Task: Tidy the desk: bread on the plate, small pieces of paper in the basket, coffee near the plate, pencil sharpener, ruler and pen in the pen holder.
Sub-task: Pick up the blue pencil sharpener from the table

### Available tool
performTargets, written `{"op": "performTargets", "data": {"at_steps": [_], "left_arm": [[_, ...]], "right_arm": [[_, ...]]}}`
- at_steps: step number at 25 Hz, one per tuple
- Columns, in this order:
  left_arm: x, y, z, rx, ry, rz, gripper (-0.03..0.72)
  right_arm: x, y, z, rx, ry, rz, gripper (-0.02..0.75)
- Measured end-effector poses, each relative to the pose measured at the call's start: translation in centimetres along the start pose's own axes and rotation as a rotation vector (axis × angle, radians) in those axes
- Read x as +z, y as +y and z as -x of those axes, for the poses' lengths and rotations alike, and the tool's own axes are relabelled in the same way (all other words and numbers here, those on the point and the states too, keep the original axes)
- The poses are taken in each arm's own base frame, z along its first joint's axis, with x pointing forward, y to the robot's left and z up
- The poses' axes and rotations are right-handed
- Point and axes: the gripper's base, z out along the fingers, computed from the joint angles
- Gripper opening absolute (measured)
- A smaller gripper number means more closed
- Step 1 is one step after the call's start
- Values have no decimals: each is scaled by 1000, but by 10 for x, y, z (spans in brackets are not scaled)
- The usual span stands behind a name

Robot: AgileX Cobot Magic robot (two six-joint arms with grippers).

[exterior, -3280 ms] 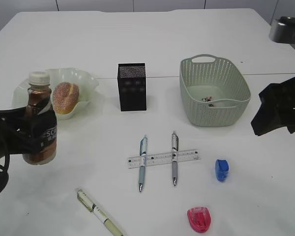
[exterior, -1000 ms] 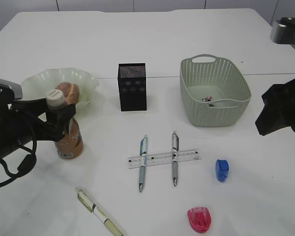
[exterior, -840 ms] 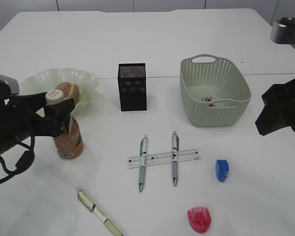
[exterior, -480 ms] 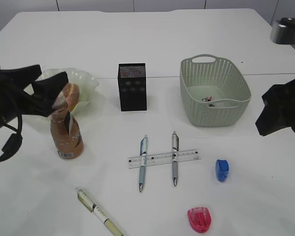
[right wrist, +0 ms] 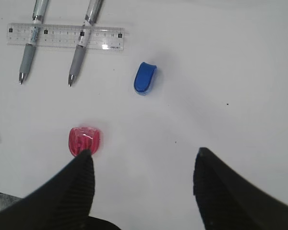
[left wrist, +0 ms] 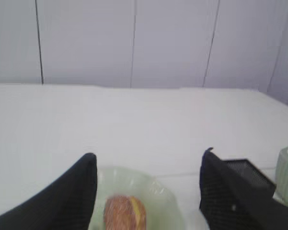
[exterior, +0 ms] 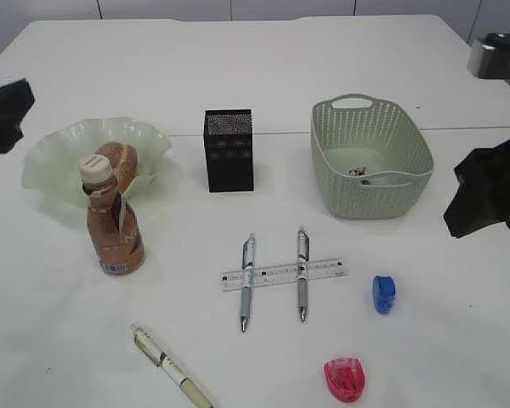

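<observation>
The brown coffee bottle (exterior: 112,223) stands upright just in front of the pale green plate (exterior: 64,153), which holds the bread (exterior: 117,161). My left gripper (exterior: 2,115) is open and empty at the far left, raised clear of the bottle; in its wrist view (left wrist: 149,163) it looks over the bread (left wrist: 125,213). My right gripper (exterior: 484,195) is open and empty at the right; in its wrist view (right wrist: 144,163) it hovers above the table near the red sharpener (right wrist: 84,140) and the blue sharpener (right wrist: 145,78). The ruler (exterior: 284,274) lies across two pens (exterior: 247,280).
The black pen holder (exterior: 229,150) stands at centre back. The green basket (exterior: 370,157) holds small paper pieces (exterior: 359,172). A third pen (exterior: 172,367) lies front left. The red sharpener (exterior: 344,379) is near the front edge and the blue sharpener (exterior: 383,294) is right of the ruler.
My left gripper set the bottle down beside the plate, opened, and drew back up and to the left. The right arm has barely moved.
</observation>
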Motion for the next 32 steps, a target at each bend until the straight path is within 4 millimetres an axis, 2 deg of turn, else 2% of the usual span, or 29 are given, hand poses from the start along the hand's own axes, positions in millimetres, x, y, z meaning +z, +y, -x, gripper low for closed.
{"op": "performTargets", "data": {"at_steps": [5, 9, 14, 18, 22, 26, 32], "left_arm": [[-23, 13, -7, -33, 330, 101, 482], [-50, 11, -5, -49, 546, 125, 461], [-84, 8, -15, -63, 918, 159, 457], [-99, 5, -12, -93, 1170, 177, 457], [-105, 1, 0, -101, 1297, 181, 456], [-102, 0, 13, -99, 1288, 176, 456], [-97, -3, 23, -115, 1252, 162, 445]], "right_arm": [[0, 0, -2, 25, 20, 0, 477], [0, 0, -4, 56, 45, 1, 477], [0, 0, -4, 73, 47, 1, 477], [14, -1, -1, 94, 92, -4, 477], [39, -4, 7, 145, 133, -18, 477], [63, -4, 15, 169, 164, -28, 477], [99, 14, 30, 138, 200, -90, 477]]}}
